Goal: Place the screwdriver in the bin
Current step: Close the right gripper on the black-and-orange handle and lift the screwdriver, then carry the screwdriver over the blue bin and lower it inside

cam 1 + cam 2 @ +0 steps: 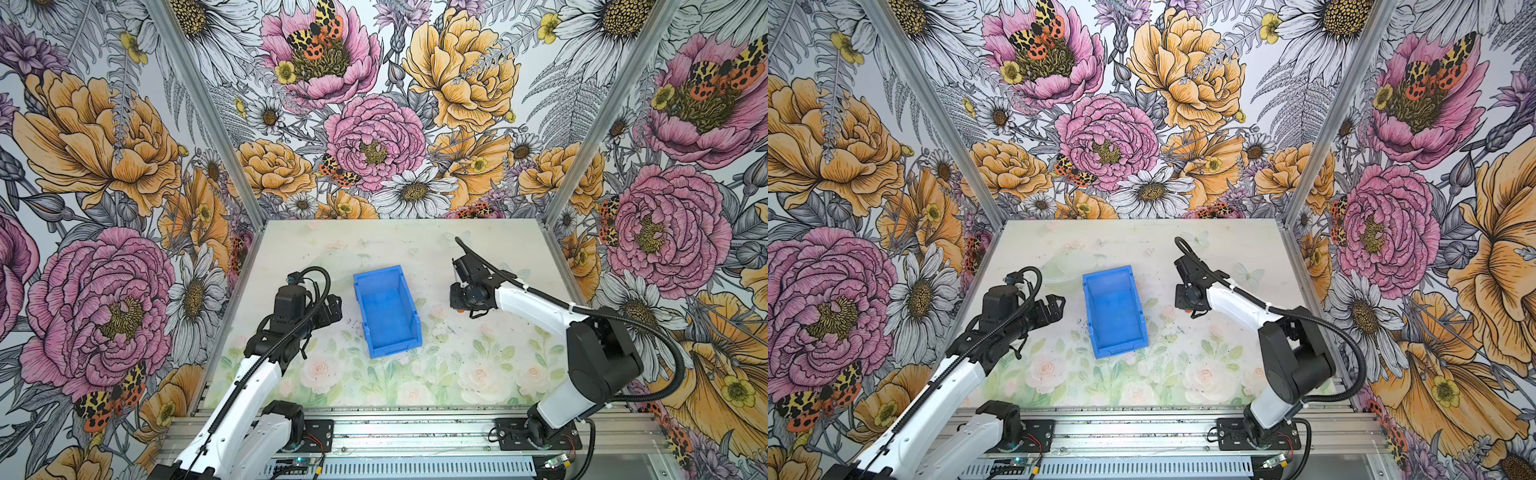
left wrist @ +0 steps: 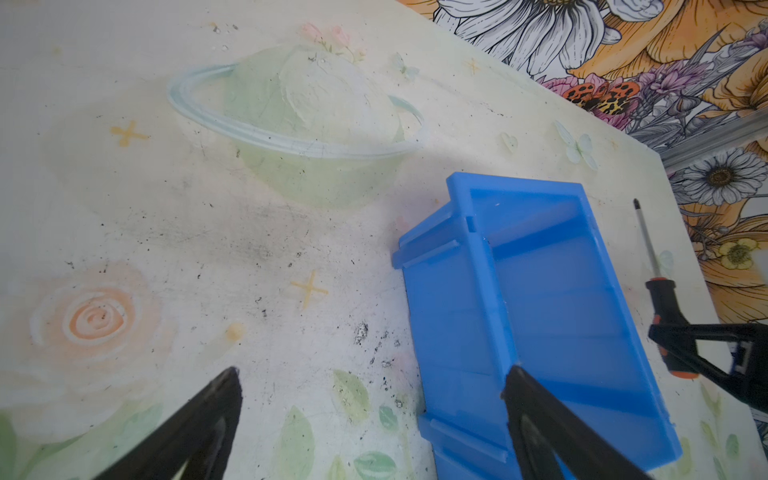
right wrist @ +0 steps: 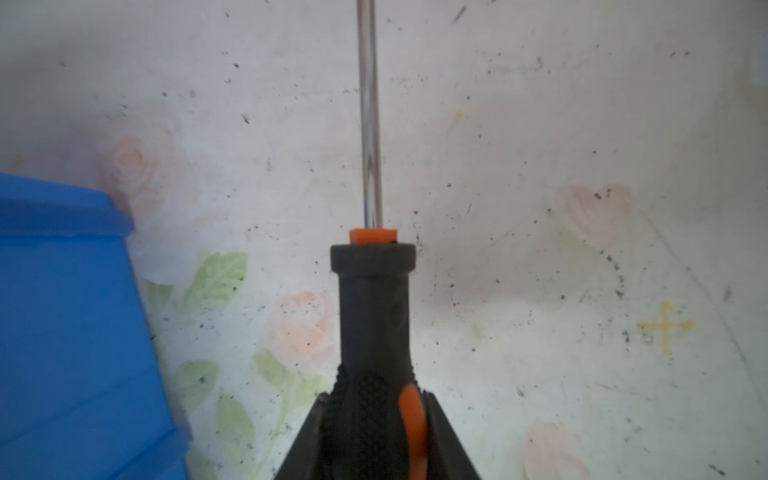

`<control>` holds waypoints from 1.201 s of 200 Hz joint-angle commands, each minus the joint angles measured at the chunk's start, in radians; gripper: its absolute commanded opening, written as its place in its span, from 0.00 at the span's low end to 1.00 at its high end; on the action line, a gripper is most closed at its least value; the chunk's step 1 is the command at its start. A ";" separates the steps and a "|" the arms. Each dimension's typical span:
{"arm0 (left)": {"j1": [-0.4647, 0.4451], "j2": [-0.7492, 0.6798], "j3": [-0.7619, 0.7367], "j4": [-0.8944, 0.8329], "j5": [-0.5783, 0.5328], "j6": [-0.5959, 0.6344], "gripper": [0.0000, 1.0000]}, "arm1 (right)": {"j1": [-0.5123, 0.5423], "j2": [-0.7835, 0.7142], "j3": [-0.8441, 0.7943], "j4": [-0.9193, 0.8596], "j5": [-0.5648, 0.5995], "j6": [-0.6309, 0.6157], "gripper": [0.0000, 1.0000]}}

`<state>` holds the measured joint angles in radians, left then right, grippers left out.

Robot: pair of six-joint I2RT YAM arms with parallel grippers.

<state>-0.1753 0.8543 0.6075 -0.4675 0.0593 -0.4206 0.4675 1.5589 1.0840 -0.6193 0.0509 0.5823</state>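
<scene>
The left gripper [image 2: 372, 372] hangs with its jaws spread just left of the blue bin [image 1: 384, 316]. Right of the bin and outside it, the right gripper [image 3: 374, 399] pinches the screwdriver [image 3: 374, 311] by its handle, low over the table [image 1: 457, 365].

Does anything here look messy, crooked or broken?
Only small things. The bin sits at a slant on the table, and black specks dirty the surface beside it. Nothing looks spilled or broken. The screwdriver lies outside the bin, clamped in the right pincer.
</scene>
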 commanded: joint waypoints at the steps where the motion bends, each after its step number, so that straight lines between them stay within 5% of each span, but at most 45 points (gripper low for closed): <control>1: 0.030 0.000 -0.002 0.005 0.040 -0.008 0.99 | 0.032 -0.093 0.033 0.000 -0.049 -0.016 0.00; 50: 0.084 -0.006 0.002 0.006 0.060 -0.010 0.99 | 0.152 -0.135 0.142 -0.031 -0.110 -0.001 0.00; 130: 0.119 -0.021 -0.027 0.030 0.053 -0.035 0.99 | 0.376 0.052 0.282 -0.034 -0.163 0.018 0.00; 240: 0.128 -0.010 -0.037 0.037 0.053 -0.027 0.99 | 0.399 0.250 0.368 -0.034 -0.215 -0.026 0.00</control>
<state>-0.0547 0.8589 0.5827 -0.4564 0.0990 -0.4435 0.8646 1.7657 1.3979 -0.6651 -0.1528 0.5671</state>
